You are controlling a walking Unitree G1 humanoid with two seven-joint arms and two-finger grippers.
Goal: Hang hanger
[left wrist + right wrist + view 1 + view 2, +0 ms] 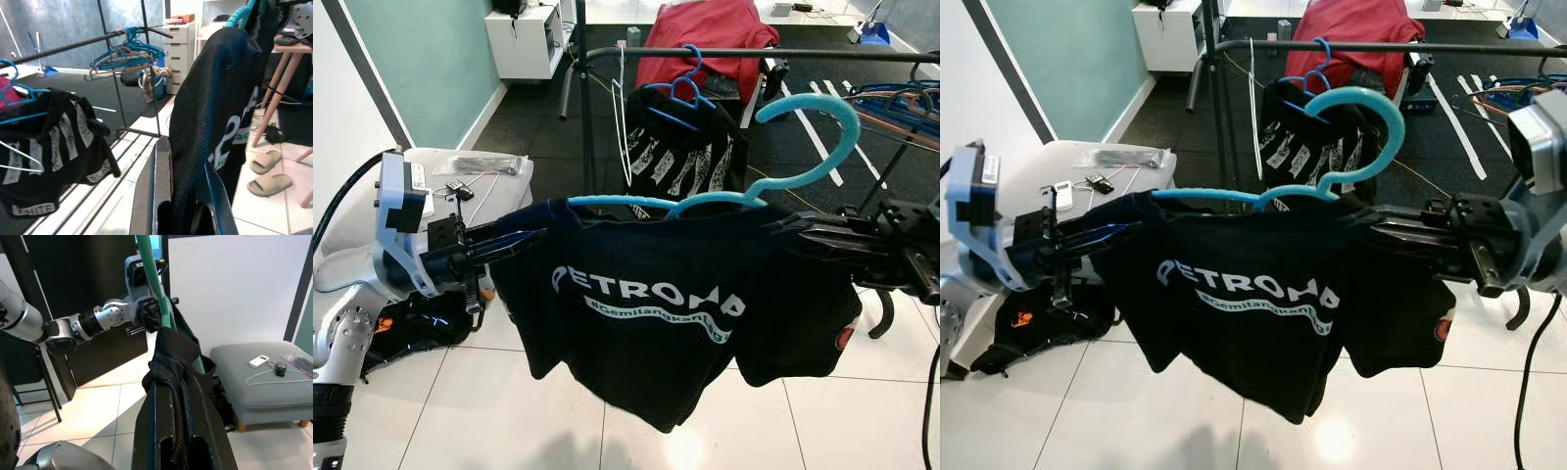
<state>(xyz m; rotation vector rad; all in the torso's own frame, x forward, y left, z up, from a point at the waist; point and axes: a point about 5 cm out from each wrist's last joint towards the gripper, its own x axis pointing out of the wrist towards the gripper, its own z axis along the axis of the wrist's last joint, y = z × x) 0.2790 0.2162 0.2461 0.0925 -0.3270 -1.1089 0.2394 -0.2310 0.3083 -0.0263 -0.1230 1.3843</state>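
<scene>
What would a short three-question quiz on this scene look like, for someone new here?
1. True or false: the teal hanger is already hooked on the rail.
2. What does each hand grip?
A. the hanger's hook
B. a shoulder of the black T-shirt
C. the rail
3. What already hangs on the rail behind, on a blue hanger?

Key:
1. False. Its hook is held up in front of the rail, not on it.
2. B. The left hand and right hand each clamp a shoulder, the hanger inside.
3. A black garment with white print.
</scene>
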